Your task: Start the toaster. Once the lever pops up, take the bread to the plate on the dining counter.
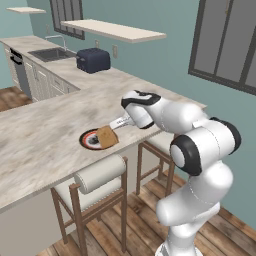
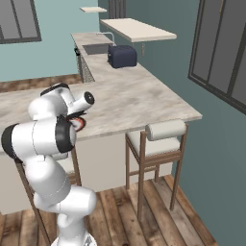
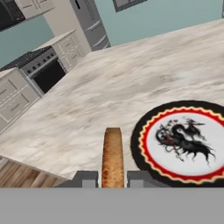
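My gripper (image 1: 114,126) (image 3: 113,179) is shut on the bread (image 1: 107,137), a golden-brown slice held edge-on (image 3: 113,157) between the two fingertips (image 3: 84,178). It hangs low over the dining counter (image 1: 45,135) at the edge of the plate (image 1: 91,139). In the hand view the plate (image 3: 186,142), dark with a red ring and pale centre, lies just right of the slice. I cannot tell whether the slice touches the plate. The navy toaster (image 1: 93,60) (image 2: 122,55) stands far back on the kitchen counter. My arm hides most of the plate in the right base view.
Two cushioned wooden stools (image 1: 97,180) (image 2: 161,137) stand under the dining counter's near edge (image 2: 129,103). A sink (image 1: 47,52) lies left of the toaster, beneath a wall shelf (image 1: 112,30). A stove and pale cabinets (image 3: 48,72) stand across the room.
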